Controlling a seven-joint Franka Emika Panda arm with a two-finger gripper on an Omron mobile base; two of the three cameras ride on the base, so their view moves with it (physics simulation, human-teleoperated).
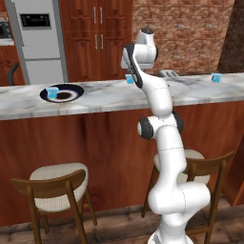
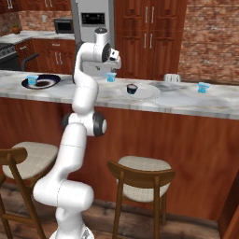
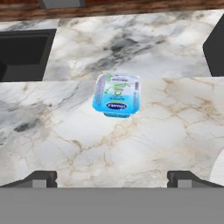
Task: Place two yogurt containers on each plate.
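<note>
gripper (image 3: 112,178) fingers stand wide apart with nothing between them, so we record it as open. it hangs above the marble counter (image 3: 166,131), looking down on one yogurt cup (image 3: 117,95), which sits upright on the stone ahead of the fingertips and touches neither. the cup's printed foil lid faces up.

from the right base view we find that same cup (image 2: 110,77) on the counter just beyond the arm's hand, between the two plates. the dark plate (image 2: 46,84) lies toward the left end of the counter and carries one yogurt cup (image 2: 31,80). the pale plate (image 2: 147,92) lies right of centre and holds a small black yogurt cup. a fourth yogurt cup (image 2: 202,87) stands alone on the counter, well apart to the right of the pale plate.

the left base view agrees: dark plate (image 1: 71,89) with one cup (image 1: 52,92), middle cup (image 1: 129,79) partly behind the arm, far cup (image 1: 216,78) near the right end. two stools (image 1: 57,190) stand below the counter.
</note>
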